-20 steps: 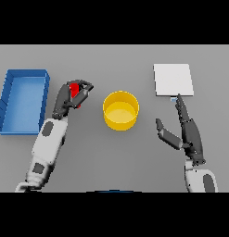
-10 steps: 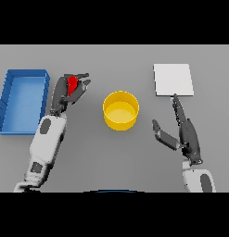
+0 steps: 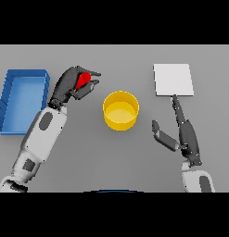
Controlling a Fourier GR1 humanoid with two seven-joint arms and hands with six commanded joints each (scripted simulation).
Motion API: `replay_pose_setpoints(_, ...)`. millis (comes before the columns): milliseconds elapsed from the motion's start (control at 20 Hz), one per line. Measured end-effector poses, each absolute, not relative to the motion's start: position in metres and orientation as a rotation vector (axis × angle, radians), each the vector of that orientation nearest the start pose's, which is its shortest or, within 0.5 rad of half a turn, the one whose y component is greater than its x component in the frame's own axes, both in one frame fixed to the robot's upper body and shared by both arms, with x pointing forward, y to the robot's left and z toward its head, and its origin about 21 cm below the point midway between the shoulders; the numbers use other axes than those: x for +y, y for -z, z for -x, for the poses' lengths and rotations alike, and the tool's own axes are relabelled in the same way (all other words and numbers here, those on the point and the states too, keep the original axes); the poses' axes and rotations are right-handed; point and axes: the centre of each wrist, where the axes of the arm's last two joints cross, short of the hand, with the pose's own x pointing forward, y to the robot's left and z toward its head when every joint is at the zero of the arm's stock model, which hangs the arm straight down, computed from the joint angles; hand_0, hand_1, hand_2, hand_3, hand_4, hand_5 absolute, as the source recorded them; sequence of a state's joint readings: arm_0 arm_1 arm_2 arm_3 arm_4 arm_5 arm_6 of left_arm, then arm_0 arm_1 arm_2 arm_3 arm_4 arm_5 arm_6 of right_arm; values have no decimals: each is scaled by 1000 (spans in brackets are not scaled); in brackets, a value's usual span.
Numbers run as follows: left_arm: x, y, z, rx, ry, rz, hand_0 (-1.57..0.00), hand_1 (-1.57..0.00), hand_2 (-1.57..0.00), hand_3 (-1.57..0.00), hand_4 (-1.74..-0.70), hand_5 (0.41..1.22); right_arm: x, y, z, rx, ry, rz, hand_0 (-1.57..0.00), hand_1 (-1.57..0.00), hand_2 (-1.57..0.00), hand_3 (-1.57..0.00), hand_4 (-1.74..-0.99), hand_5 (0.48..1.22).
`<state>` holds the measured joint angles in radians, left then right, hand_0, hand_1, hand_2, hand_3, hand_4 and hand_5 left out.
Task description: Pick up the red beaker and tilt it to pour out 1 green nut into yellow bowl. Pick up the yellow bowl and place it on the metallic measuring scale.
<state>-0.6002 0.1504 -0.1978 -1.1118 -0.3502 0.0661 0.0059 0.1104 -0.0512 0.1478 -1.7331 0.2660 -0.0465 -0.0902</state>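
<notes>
The left hand (image 3: 72,85) is curled closed at the end of its extended arm, while the right hand (image 3: 183,132) rests open, fingers straight, thumb spread aside.

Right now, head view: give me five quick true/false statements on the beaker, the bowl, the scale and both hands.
1. The left hand is curled round the red beaker. True.
2. The yellow bowl sits on the metallic measuring scale. False: it stands on the table, apart from the scale, to its left.
3. The right hand holds the bowl. False: it is open, right of the bowl, touching nothing.
4. The blue bin lies left of the left hand. True.
5. The beaker is directly over the bowl. False: it is up and left of it.
</notes>
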Motion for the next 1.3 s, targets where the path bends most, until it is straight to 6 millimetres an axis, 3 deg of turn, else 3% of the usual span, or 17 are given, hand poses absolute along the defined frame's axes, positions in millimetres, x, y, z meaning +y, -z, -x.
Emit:
replay_pose_setpoints(200,163,-63,-370,-1652,826,-353,-1566,-1566,-1566,-1566,-1736,1112,-218,-15,-215,-1704,-291,185,1,1,1,1,-1251,714)
replay_pose_setpoints(650,125,-89,-389,-1553,1556,-740,-1570,-1570,-1570,-1570,-1740,1193,-217,-16,-219,-1709,-286,164,1,1,1,1,-1264,717)
replay_pose_setpoints(800,113,-96,-395,-1483,1783,-816,-1571,-1571,-1571,-1571,-1613,1206,-212,-16,-220,-1725,-277,166,1,1,1,1,-1258,697)
replay_pose_setpoints(1050,85,-111,-402,-1327,2092,-906,-1571,-1571,-1571,-1571,-1694,1216,-213,-10,-219,-1720,-254,170,1,1,1,1,-1220,657)
replay_pose_setpoints(1300,64,-112,-399,-1164,2321,-1010,-1571,-1571,-1571,-1571,-1725,1219,-211,-13,-223,-1720,-261,200,1,1,1,1,-1193,648)
